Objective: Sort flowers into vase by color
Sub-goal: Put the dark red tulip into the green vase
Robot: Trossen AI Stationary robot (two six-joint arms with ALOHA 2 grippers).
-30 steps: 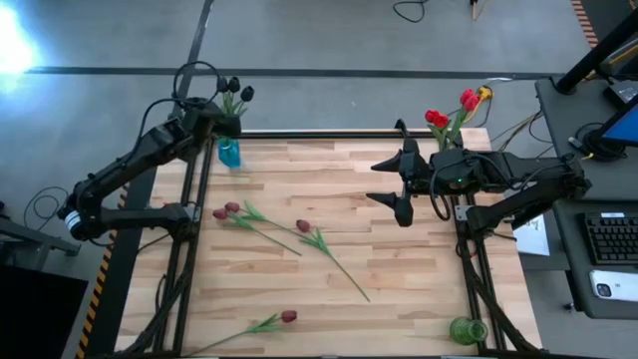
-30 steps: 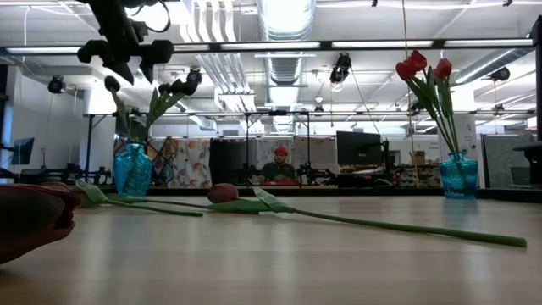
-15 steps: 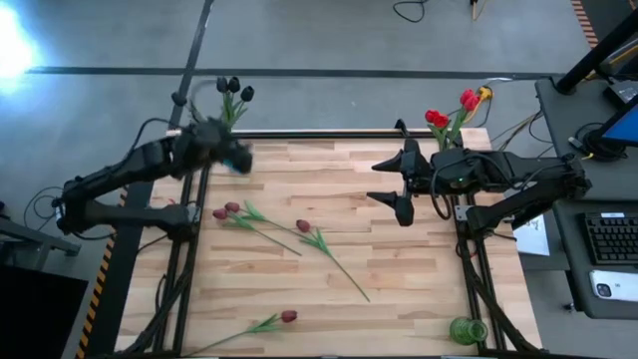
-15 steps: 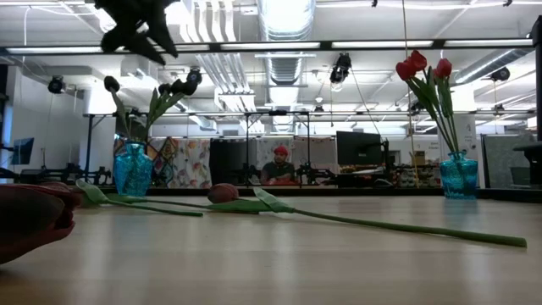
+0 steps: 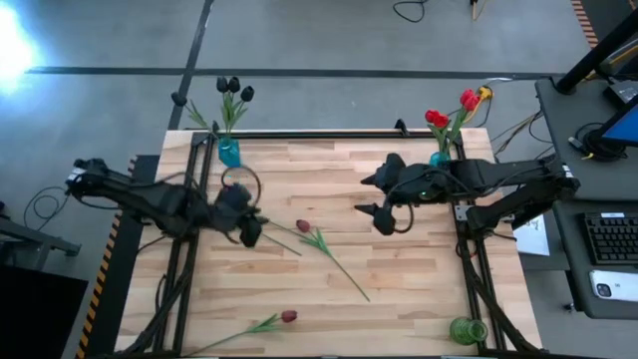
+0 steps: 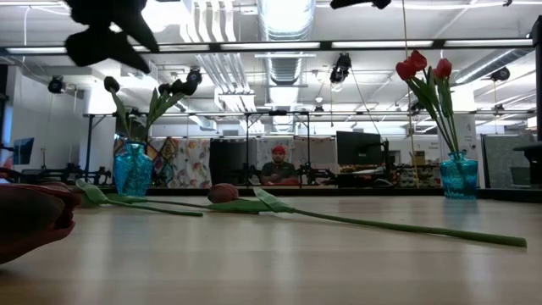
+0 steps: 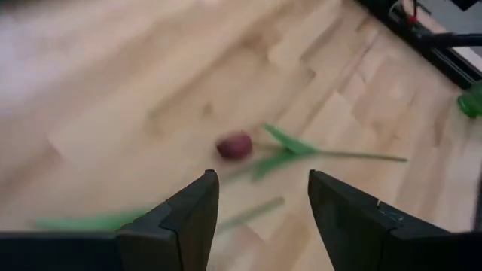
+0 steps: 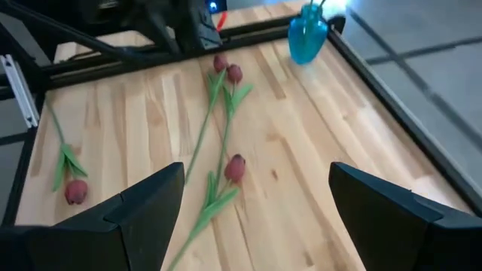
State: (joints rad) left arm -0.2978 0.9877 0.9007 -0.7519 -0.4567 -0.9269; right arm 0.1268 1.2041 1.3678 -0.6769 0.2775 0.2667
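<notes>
The wooden desk (image 5: 399, 299) carries the loose flowers, and both dark arms reach over it from opposite sides. The left arm lies low and stretched from the left edge toward the middle, and the left gripper (image 5: 242, 211) hangs above the two dark red tulips (image 8: 227, 69) that lie side by side near the left edge — its fingers (image 7: 188, 218) stand apart with nothing between them, pointing down at the wood. The right arm is extended from the right edge, nearly level, and the right gripper (image 5: 382, 199) sits over the right-centre of the desk with its fingers (image 8: 143, 203) spread wide and empty. One more dark red tulip (image 5: 303, 226) lies in the middle with its long stem running toward the near side, and another tulip (image 5: 288, 316) lies near the front edge. At the far left corner a blue vase (image 5: 229, 152) holds the black tulips (image 5: 233, 88); at the far right corner the second vase (image 6: 458, 176) holds the red tulips (image 5: 451, 110). A small green object (image 5: 465, 329) stands at the near right corner — I cannot tell what it is.
</notes>
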